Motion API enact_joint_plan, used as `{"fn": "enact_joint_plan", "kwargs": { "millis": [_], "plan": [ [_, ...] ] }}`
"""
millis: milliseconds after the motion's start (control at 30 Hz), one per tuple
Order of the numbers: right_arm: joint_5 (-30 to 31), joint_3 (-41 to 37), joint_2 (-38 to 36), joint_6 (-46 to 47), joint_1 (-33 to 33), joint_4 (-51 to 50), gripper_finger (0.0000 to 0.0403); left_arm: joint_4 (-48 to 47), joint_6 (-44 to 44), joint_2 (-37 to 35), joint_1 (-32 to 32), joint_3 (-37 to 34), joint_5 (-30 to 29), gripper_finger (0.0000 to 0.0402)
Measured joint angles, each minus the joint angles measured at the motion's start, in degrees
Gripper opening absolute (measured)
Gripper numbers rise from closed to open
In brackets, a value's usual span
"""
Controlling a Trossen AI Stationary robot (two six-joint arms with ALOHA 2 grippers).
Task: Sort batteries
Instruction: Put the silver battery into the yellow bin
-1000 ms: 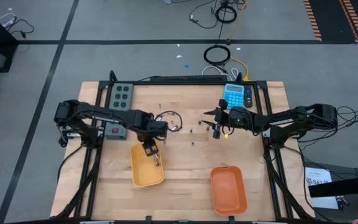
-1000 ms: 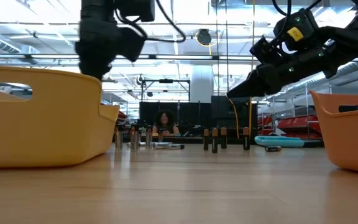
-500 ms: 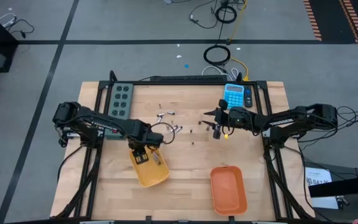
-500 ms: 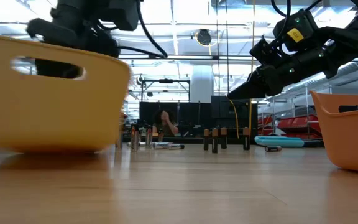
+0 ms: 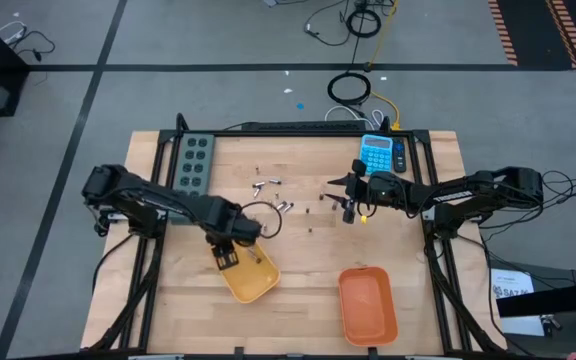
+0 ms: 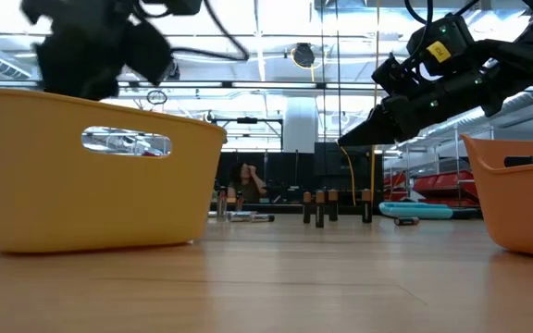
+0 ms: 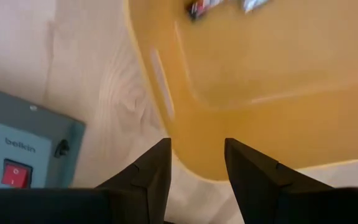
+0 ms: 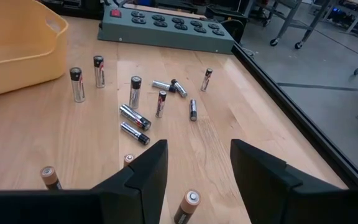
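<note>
In the high view the left gripper (image 5: 230, 256) sits at the 10 o'clock end of the yellow tray (image 5: 251, 277), which lies skewed on the table (image 5: 298, 250) a little toward 7 o'clock from its middle. The left wrist view shows the two dark fingers (image 7: 149, 177) parted, one on each side of the yellow tray's rim (image 7: 194, 165), so the rim stands between them; whether they actually press on it cannot be told. Two batteries (image 7: 197, 7) lie on the tray floor at its far end, only partly in view.

The right gripper (image 5: 349, 210) hangs above the table toward 1 o'clock from centre, just in front of the blue calculator (image 5: 381, 153). Its fingers (image 8: 143, 180) are spread apart with nothing between them.

Loose batteries (image 5: 273, 195) lie scattered on the wood around 12 o'clock from the yellow tray, between the two grippers. The right wrist view shows several (image 8: 135, 117) of them lying flat and others standing upright, among them one (image 8: 76, 84) near the yellow tray's corner (image 8: 55, 28) and one (image 8: 186, 206) close below the gripper.

The orange tray (image 5: 368, 304) rests toward 5 o'clock on the table. The grey power strip (image 5: 194, 160) lies along the edge at 10 o'clock. In the low view a row of upright batteries (image 6: 320, 207) shows between the two trays.
</note>
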Motion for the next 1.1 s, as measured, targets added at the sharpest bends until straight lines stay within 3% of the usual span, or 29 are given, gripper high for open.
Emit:
{"fn": "enact_joint_plan", "kwargs": {
  "millis": [167, 533, 867, 1100],
  "plan": [
    [0.0, 0.0, 0.0, 0.0, 0.0, 0.0, 0.0166, 0.2, 2.6, -0.7, 4.7, 3.6, -3.1, 0.016],
    [0.0, 0.0, 0.0, -0.9, 0.0, -0.7, 0.0166, 6.8, 15.5, 1.4, 17.3, 3.2, -7.8, 0.016],
    [0.0, 0.0, 0.0, -3.5, 0.0, -2.3, 0.0166, 17.2, 31.1, 3.2, 33.6, 1.5, -8.1, 0.016],
    [0.4, 0.0, 0.0, -5.6, -0.1, -2.6, 0.0166, 25.4, 39.2, 7.6, 40.1, 1.0, -7.9, 0.016]
  ]
}}
